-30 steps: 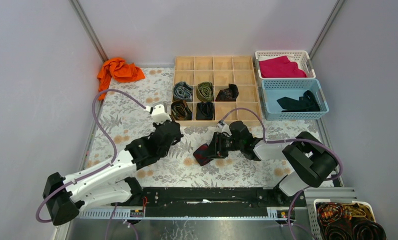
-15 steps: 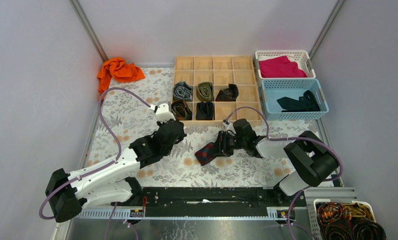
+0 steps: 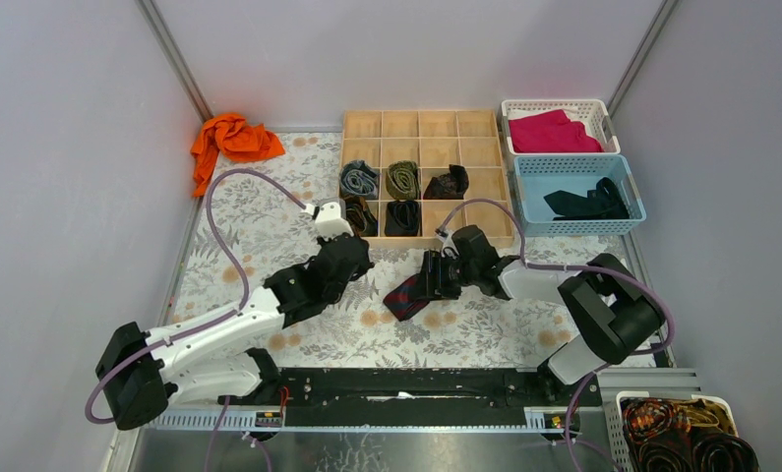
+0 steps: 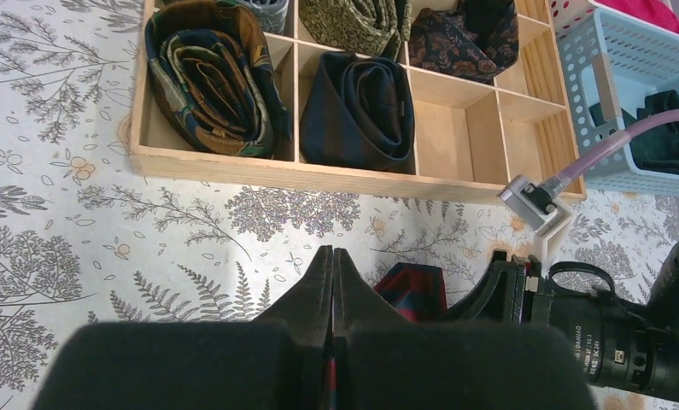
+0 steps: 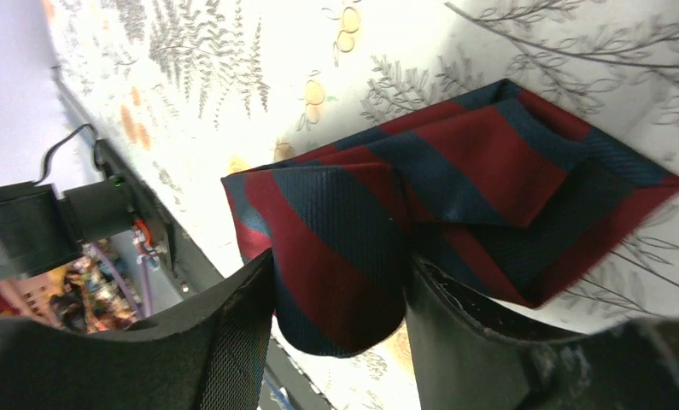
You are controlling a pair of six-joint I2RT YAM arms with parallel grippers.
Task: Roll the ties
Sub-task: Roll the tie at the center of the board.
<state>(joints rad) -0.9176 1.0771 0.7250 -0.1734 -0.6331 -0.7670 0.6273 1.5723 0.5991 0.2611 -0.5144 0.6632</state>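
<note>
A navy tie with red diagonal stripes [image 3: 403, 297] lies partly rolled on the floral tablecloth in front of the wooden divider box [image 3: 465, 239]. My right gripper [image 3: 431, 283] is at its right end. In the right wrist view the rolled end of the tie [image 5: 344, 282] sits between the spread fingers of the right gripper [image 5: 340, 265], brushing both, while its flat pointed end [image 5: 506, 162] lies on the cloth. My left gripper [image 3: 360, 264] hovers just left of the tie, and in its wrist view the left gripper [image 4: 332, 256] is shut, with the tie [image 4: 417, 290] to its right.
The box holds several rolled ties: grey-blue [image 3: 359, 179], olive [image 3: 402, 179], brown [image 3: 355, 216], black [image 3: 402, 217]. A blue basket [image 3: 524, 221] holds a dark tie [image 3: 588, 202]; a white basket [image 3: 510, 105] holds magenta cloth. Orange cloth [image 3: 231, 138] lies far left. Another basket [image 3: 682, 433] sits at near right.
Both grippers have shifted slightly to the right, and the tie lies about where it was. The right gripper's jaws have widened around the roll.
</note>
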